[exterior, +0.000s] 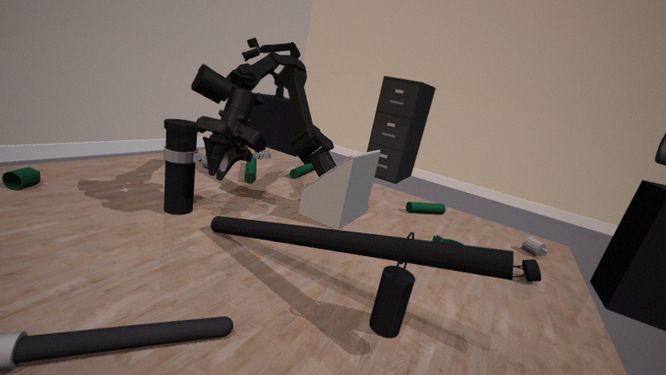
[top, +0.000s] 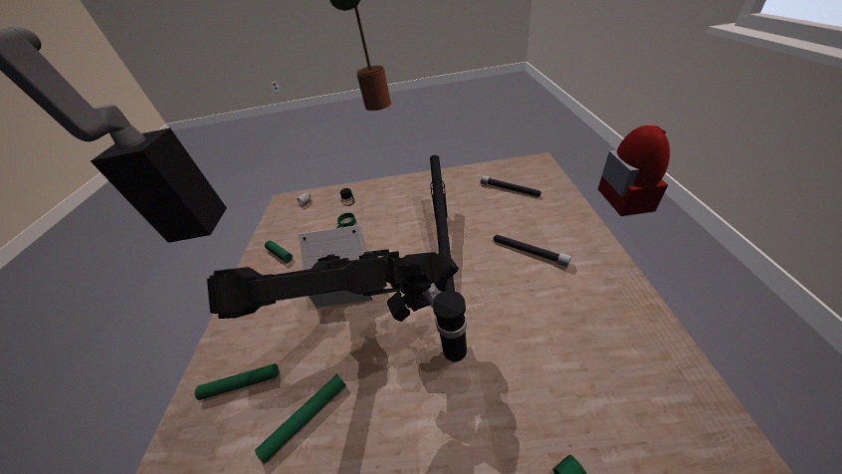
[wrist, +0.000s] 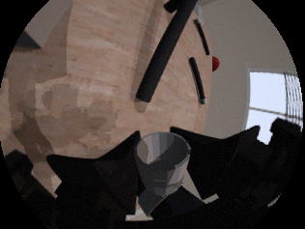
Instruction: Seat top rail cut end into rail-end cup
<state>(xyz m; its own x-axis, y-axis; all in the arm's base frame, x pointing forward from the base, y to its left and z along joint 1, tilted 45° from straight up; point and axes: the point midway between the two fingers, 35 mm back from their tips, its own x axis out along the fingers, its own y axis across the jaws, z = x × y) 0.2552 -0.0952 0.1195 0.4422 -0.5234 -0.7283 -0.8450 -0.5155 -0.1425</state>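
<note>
The big black post [top: 454, 349] [exterior: 179, 191] stands upright. Its grey brace band [top: 451, 331] [exterior: 174, 156] sits up below the post cap [top: 449, 304] [exterior: 179, 123]. My gripper [exterior: 216, 173] [wrist: 154, 131] is shut on the grey rail-end cup [top: 431, 293] [wrist: 162, 154] beside the band. The cup's mouth shows empty in the wrist view. The black rail [top: 441, 218] [exterior: 302, 236] [wrist: 166, 57] passes through the loop cap [exterior: 410, 242] on the small post [exterior: 391, 300]. The rail's near end lies low, apart from the cup and gripper. The cup's joint with the band is partly hidden.
A grey sloped block [top: 332, 241] [exterior: 358, 191] stands beside the arm. Green tubes [top: 300, 417] [top: 237, 381] [exterior: 425, 208] lie around the table [top: 588, 354]. Two black rods with grey ends [top: 529, 250] [top: 512, 186] lie on the rail's other side.
</note>
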